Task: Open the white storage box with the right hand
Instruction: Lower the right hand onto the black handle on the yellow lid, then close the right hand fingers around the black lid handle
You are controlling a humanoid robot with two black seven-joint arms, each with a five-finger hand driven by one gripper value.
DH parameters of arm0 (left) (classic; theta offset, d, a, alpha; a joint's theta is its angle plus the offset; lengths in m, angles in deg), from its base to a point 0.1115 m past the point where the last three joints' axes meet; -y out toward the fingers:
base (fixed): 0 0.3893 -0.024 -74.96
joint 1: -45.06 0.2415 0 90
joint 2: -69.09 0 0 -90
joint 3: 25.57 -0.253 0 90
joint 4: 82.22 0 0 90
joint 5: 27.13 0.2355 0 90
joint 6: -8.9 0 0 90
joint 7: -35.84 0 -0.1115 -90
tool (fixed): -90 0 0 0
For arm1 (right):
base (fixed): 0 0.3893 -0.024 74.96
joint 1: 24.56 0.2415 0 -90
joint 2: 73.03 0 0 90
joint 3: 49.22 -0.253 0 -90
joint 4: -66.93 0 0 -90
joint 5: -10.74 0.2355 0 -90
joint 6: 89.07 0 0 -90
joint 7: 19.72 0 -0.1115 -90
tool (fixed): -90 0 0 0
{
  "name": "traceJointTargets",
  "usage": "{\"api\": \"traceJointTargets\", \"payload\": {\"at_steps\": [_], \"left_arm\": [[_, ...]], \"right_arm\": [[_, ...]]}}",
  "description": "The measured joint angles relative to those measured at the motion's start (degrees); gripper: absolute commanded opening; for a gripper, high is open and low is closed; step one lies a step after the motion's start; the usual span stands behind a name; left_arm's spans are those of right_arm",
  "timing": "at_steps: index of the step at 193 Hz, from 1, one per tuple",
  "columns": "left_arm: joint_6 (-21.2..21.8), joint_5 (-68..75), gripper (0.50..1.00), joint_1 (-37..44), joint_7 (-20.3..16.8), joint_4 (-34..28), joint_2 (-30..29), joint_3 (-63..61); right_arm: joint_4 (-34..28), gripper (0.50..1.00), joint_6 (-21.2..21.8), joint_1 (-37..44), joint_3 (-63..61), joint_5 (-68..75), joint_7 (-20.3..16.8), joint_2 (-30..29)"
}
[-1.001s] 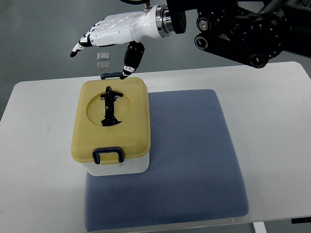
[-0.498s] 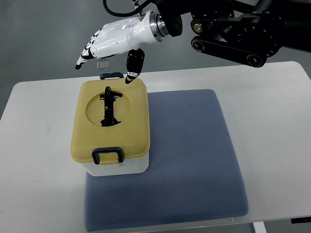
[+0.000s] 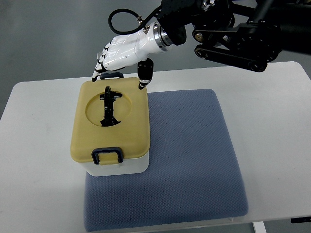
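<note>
A: What takes up the most room?

B: The white counter (image 3: 43, 126), which fills the lower part of the view. On it lies a blue-grey mat (image 3: 194, 160), running from the middle down to the near edge.

A: And the white storage box?

B: The white storage box (image 3: 111, 127) stands on the left part of the mat, its left side reaching past the mat's edge. Its tan lid (image 3: 131, 116) is on and lies flat. A black handle (image 3: 109, 107) rests in the round recess on top. One dark latch (image 3: 108, 155) sits at the near edge, another (image 3: 111, 75) at the far edge.

A: Where is the robot?

B: The black right arm (image 3: 243, 34) comes in from the upper right. The right hand (image 3: 125, 56) hangs above the box's far edge, holding nothing. Its fingers (image 3: 99, 65) are loosely spread and point down toward the far latch, and the thumb (image 3: 145, 75) points down at the lid's far right corner. Whether any tip touches, I can't tell.
</note>
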Motion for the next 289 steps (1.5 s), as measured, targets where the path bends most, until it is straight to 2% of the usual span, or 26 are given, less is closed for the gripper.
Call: {"api": "traceJointTargets", "payload": {"at_steps": [121, 146, 179, 225, 248, 257, 261, 270, 289], "left_arm": [[0.0, 0.0, 1.000, 0.0, 0.0, 0.0, 0.0, 0.0], [0.0, 0.0, 1.000, 0.0, 0.0, 0.0, 0.0, 0.0], [0.0, 0.0, 1.000, 0.0, 0.0, 0.0, 0.0, 0.0], [0.0, 0.0, 1.000, 0.0, 0.0, 0.0, 0.0, 0.0], [0.0, 0.0, 1.000, 0.0, 0.0, 0.0, 0.0, 0.0], [0.0, 0.0, 1.000, 0.0, 0.0, 0.0, 0.0, 0.0], [0.0, 0.0, 1.000, 0.0, 0.0, 0.0, 0.0, 0.0], [0.0, 0.0, 1.000, 0.0, 0.0, 0.0, 0.0, 0.0], [0.0, 0.0, 1.000, 0.0, 0.0, 0.0, 0.0, 0.0]], "right_arm": [[0.0, 0.921, -2.1, -1.0, 0.0, -0.5, 0.2, -5.7], [0.1, 0.897, -3.3, -1.2, 0.6, -0.9, 0.0, -5.7], [0.4, 0.834, -4.9, -1.3, 2.2, -1.5, -0.1, -5.7], [1.0, 0.791, -5.1, -2.1, 2.4, -1.9, -0.1, -5.7], [1.3, 0.676, -5.1, -2.6, 2.4, -2.0, -0.2, -5.7], [1.3, 0.601, -5.1, -2.7, 2.4, -2.1, -0.2, -5.7], [1.3, 0.588, -5.1, -2.7, 2.4, -2.1, -0.2, -5.7], [1.3, 0.509, -5.1, -2.8, 2.4, -2.1, -0.2, -5.7], [1.3, 0.500, -5.1, -2.8, 2.4, -2.1, -0.1, -5.6]]}}
